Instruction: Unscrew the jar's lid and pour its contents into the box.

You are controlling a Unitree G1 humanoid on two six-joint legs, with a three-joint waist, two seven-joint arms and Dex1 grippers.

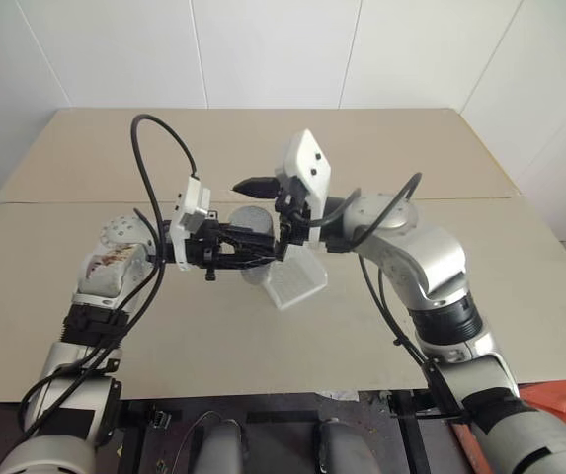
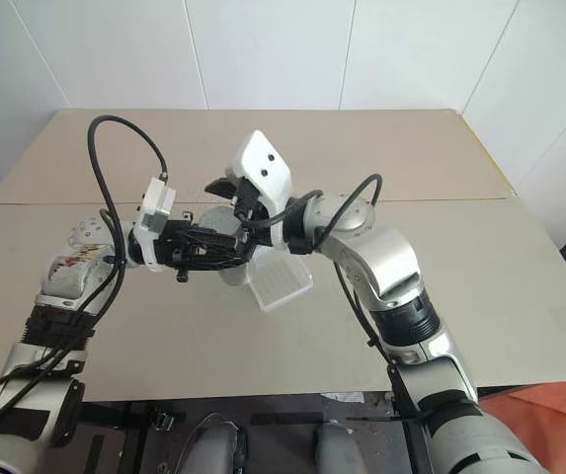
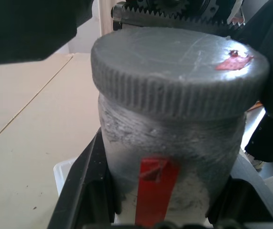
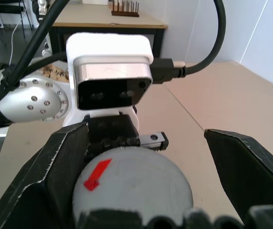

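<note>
My left gripper (image 1: 246, 247) is shut on the jar (image 3: 169, 143), holding it upright above the table by its cloudy body, which bears a red mark. The grey ribbed lid (image 3: 179, 71) sits on top of the jar, with a red mark on its face. My right gripper (image 4: 146, 157) comes in from the right, open. Its black fingers (image 4: 55, 167) stand wide on either side of the lid (image 4: 136, 183); I cannot tell if the nearer one touches it. The clear ribbed box (image 1: 297, 276) lies on the table just below and right of the jar. The contents are hidden.
The beige table (image 1: 381, 138) stretches far behind and to both sides, with a seam across its middle. The left wrist's white camera block (image 4: 110, 78) sits close behind the jar, facing the right gripper. Black cables (image 1: 154, 168) loop above both wrists.
</note>
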